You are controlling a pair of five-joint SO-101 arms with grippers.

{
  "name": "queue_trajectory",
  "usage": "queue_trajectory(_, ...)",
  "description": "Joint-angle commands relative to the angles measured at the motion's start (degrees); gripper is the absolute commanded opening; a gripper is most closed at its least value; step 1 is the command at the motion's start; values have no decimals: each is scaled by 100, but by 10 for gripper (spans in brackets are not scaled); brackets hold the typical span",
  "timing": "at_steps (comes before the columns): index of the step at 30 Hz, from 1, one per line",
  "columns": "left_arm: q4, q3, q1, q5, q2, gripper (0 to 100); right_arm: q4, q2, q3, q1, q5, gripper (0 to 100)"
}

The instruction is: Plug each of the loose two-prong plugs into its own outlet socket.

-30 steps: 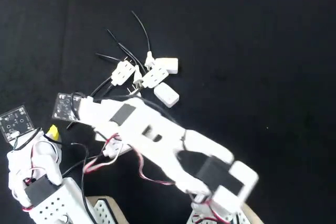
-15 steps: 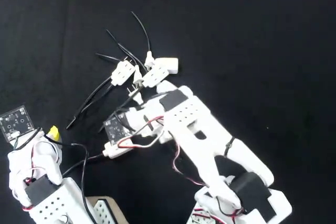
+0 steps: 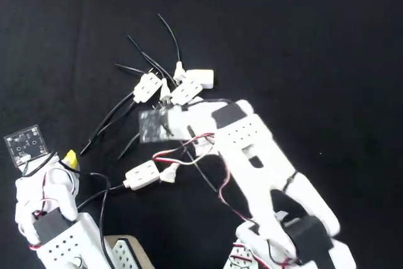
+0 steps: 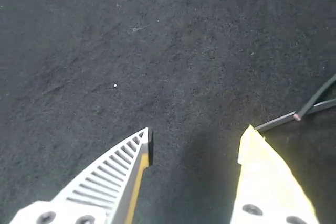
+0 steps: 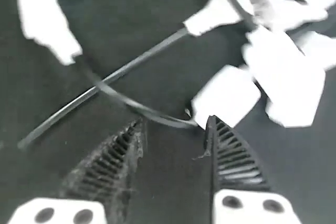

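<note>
Right jaws spread, empty: shift until the white block (image 5: 226,95) beyond one tip sits centred between them, clear of the cord (image 5: 136,64).

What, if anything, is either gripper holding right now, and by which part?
Nothing is held. The left gripper is open over bare table; the right gripper is open, with a wire lying just past its fingertips, ungripped.

A cluster of plugs and sockets (image 3: 179,86) is lying toward the far middle of the table (image 3: 327,61), with the right gripper (image 5: 173,121) hanging just before it. One socket (image 3: 141,173) (a plug (image 3: 169,171) at its right end) is lying apart on the near side, right of the left gripper (image 4: 197,135).
</note>
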Motion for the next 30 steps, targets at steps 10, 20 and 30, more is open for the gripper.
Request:
queue_trajectory(10,-114,-57,84,-53,-26,274,440,-3855,576,-18,-4158,183)
queue_trajectory(20,-114,-57,75,-53,-26,274,202,-5323,3134,-642,-6769,220)
queue_trajectory(30,-105,-57,101,-53,-26,274,-79,-2835,2141,-624,-9618,219)
